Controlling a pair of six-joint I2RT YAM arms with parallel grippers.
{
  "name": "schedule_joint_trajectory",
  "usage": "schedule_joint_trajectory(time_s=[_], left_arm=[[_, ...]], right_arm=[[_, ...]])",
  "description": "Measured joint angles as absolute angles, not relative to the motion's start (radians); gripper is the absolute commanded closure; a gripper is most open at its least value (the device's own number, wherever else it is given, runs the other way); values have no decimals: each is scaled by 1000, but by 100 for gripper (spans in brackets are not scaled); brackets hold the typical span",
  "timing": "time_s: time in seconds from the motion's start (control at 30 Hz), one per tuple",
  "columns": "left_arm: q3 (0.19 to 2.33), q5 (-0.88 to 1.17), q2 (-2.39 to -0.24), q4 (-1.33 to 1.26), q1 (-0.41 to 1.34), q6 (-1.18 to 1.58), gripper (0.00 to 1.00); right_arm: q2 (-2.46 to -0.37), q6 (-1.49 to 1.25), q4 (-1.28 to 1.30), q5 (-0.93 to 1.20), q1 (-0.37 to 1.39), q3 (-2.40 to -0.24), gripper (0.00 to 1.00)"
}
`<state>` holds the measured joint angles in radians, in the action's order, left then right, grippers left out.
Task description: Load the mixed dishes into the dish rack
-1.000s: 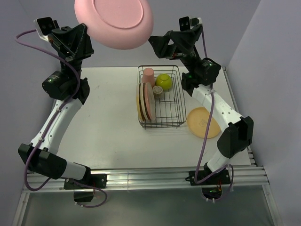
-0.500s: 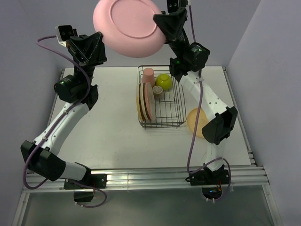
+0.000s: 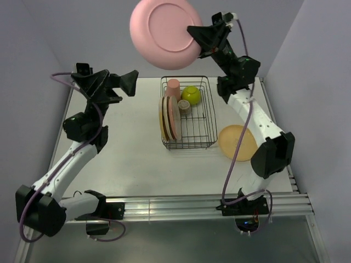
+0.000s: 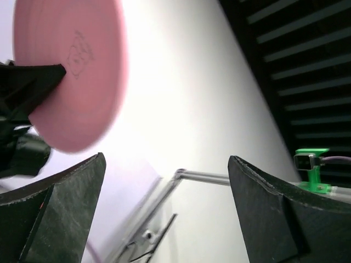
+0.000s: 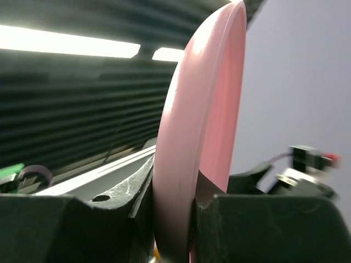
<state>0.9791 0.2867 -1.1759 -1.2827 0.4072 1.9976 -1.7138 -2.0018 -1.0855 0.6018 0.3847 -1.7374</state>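
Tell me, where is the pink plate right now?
In the top view the pink plate hangs in the air at top centre, just above the rack, its right edge pinched in the right gripper.

I passed the pink plate [image 3: 167, 33] across. A second ago the left gripper [image 4: 165, 161] pinched its rim; then those fingers sprang wide and I dropped that arm back, so the plate ended well apart from them, beyond their tips. Meanwhile I swung the right gripper [image 3: 196, 41] in and narrowed its fingers until the rim sat clamped between them.
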Motion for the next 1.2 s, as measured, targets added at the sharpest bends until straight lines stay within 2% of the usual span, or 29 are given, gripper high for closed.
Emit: schedule_joint_trajectory(time_s=[0.07, 0.17, 0.33, 0.4, 0.5, 0.63, 0.83, 1.2], left_arm=[[927, 345, -1084, -1186, 341, 1973, 1], [984, 430, -932, -796, 245, 1783, 1], [1483, 403, -926, 93, 227, 1250, 7], [1570, 359, -926, 295, 226, 1111, 9], [1578, 308, -918, 538, 226, 971, 12], [1490, 277, -928, 739, 226, 893, 13], [1429, 265, -952, 865, 225, 841, 12], [1406, 276, -934, 881, 225, 805, 11]], right_arm=[[-1646, -1984, -1002, 651, 319, -1675, 100], [-1531, -1799, -690, 733, 226, -1662, 100], [-1456, -1258, 96, 699, 210, -1948, 100], [-1421, -1078, 307, 648, 238, -1986, 100], [-1372, -891, 553, 546, 296, -1974, 100], [-1348, -713, 771, 364, 400, -1885, 100], [-1366, -593, 911, 167, 547, -1735, 100], [-1423, -488, 897, 7, 605, -1661, 100]])
